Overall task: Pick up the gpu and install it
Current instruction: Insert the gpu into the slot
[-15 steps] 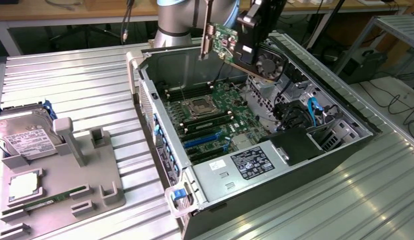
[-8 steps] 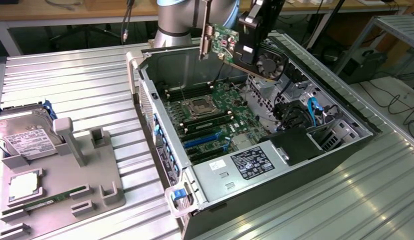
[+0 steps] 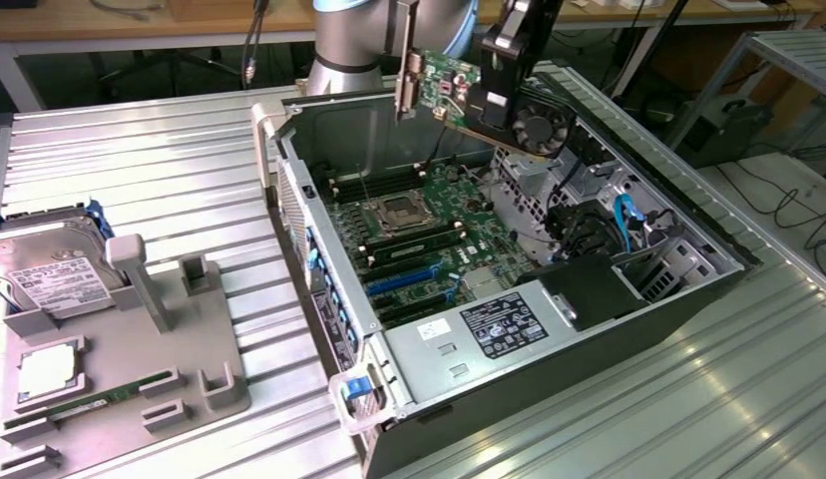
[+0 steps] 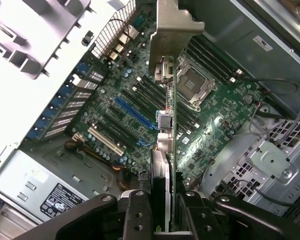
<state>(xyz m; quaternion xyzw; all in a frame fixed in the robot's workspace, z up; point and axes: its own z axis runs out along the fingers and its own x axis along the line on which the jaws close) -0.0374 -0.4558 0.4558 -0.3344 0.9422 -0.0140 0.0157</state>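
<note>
- While the end effector (image 3: 493, 100) hangs over the open computer case (image 3: 692, 264), it is pinching the gpu (image 3: 453, 85) between its two fingers.
- The gpu is up in the air, over the far part of the case. It does not touch anything inside the case.
- The card's silver bracket (image 3: 406, 65) is at the end toward the exterior view's left. Its round black fan (image 3: 540, 128) is at the other end and sits a bit lower, so the card is tilted.
- Down inside the case lies the green motherboard (image 3: 433, 225), with a square chip socket (image 3: 393, 212) and some blue slots (image 3: 406, 281).
- A grey power box (image 3: 507, 329) with a black and white label sits at the near end of the case.
- In the wrist view, the end effector (image 4: 165, 222) grips the gpu (image 4: 173, 115), which shows from its thin edge. One dark finger (image 4: 135, 215) presses on each side of the card.
- The bracket (image 4: 172, 30) is at the end far from the fingers. The motherboard (image 4: 230, 105) is below the card, and a long blue slot (image 4: 135, 112) lies off to one side.
- On the ribbed metal counter (image 3: 161, 160), beside the case at the exterior view's left, stands a grey holder (image 3: 187, 339).
- A silver hard drive (image 3: 47, 274) rests on the holder, and a thin green stick (image 3: 101, 394) lies in it.
</note>
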